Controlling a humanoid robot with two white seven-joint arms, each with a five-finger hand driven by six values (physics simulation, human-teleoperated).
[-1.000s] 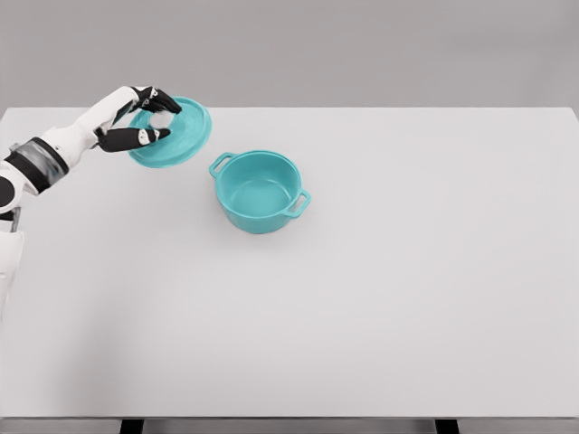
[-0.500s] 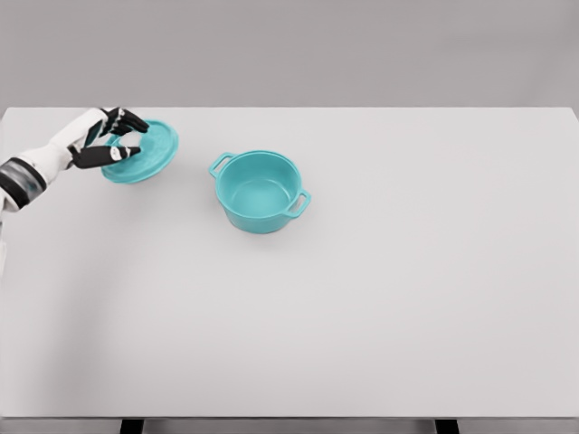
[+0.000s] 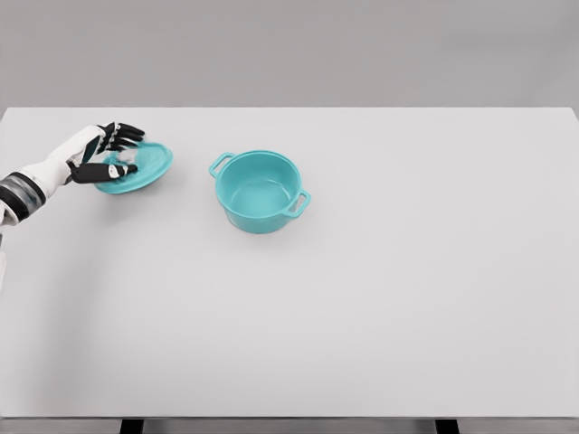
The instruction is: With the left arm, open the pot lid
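On the white table (image 3: 380,298), far left, the left hand (image 3: 101,154) grips the teal lid (image 3: 145,166), now lower and further left than before, well apart from the open teal pot (image 3: 259,191).

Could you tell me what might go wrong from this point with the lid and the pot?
The left hand grips the teal lid near the table's left edge; released tilted, it could slide or roll off. Pulling away, the fingers might catch the lid and drag it. The open pot stands close by, so a wide retreat could knock it.
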